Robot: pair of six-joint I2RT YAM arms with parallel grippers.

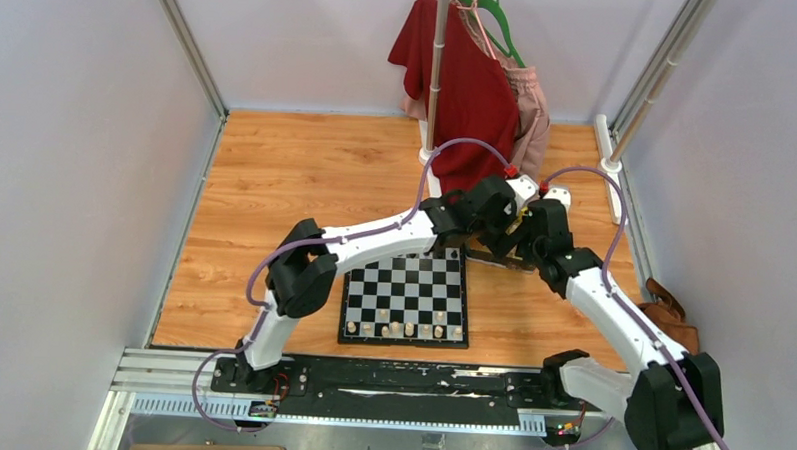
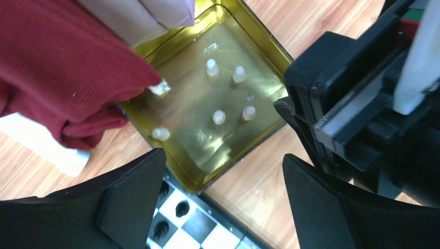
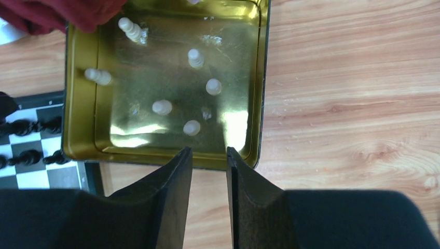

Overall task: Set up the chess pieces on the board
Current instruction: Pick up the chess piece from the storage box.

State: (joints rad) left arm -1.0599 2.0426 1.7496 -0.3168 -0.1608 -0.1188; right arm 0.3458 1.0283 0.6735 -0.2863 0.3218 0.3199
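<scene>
While your left gripper (image 2: 222,166) stands wide and your right gripper (image 3: 208,155) narrowly parted, both empty above the tin (image 3: 83,150), the cream pieces (image 3: 162,107) sit inside it, beside the board (image 1: 405,295). Crowded arms may collide, and pieces may skid.

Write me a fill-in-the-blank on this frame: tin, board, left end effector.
1. A ___ garment drapes over one corner of the gold tin.
2. On the board, the row at its near edge holds ___ (pale/black) chess pieces.
3. The left end effector hangs over the tin with its jaws ___ (open/shut).

Missing words: red; pale; open.
</scene>
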